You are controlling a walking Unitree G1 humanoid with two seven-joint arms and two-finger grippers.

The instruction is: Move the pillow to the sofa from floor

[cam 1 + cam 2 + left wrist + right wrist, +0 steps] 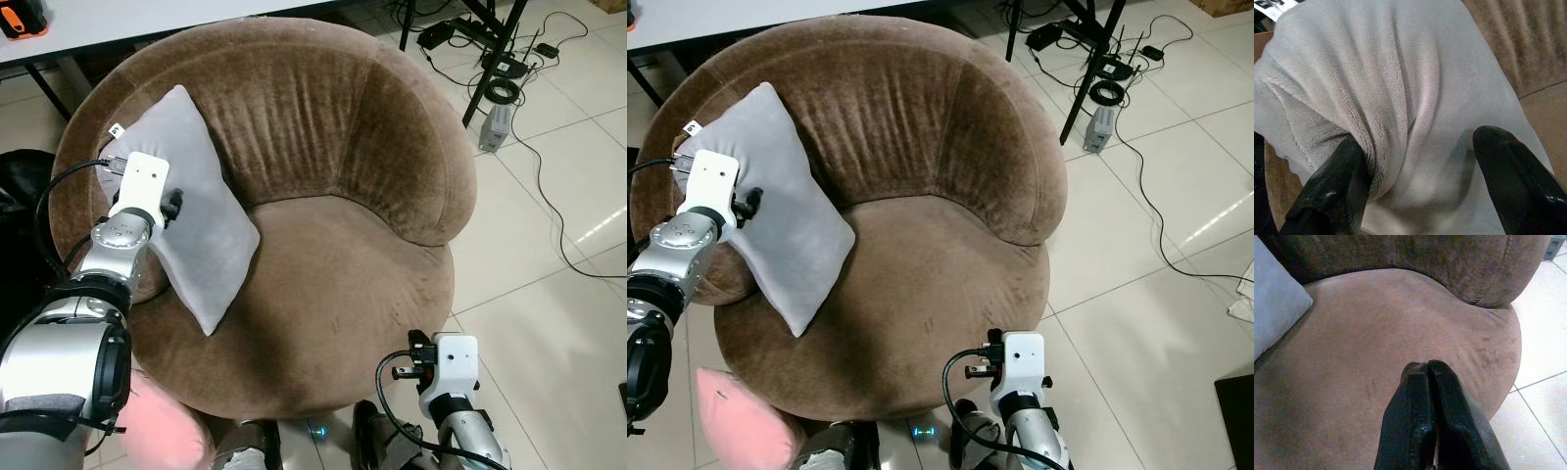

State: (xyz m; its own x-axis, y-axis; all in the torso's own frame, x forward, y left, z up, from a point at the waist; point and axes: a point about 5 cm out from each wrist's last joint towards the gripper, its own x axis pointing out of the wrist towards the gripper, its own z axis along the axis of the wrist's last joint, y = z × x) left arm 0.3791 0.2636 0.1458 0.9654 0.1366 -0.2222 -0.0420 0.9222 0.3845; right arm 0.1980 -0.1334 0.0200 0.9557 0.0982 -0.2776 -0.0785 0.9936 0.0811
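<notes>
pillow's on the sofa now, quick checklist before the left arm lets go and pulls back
1. Grey pillow on the sofa, off the floor: ok.
2. Pillow propped against the sofa's left arm, settled: cannot tell.
3. Left gripper fingers spread, one finger tucked in a fold of pillow: not ok, may drag it.
4. Right gripper shut, above the seat's front: ok.
5. Pink pillow on the floor by the sofa: not ok if it also goes up.

Left gripper (1418, 188) fingers spread wide, pressed into grey pillow (1400, 88); fabric bunched at one finger, brown sofa (1528, 44) behind.
</notes>
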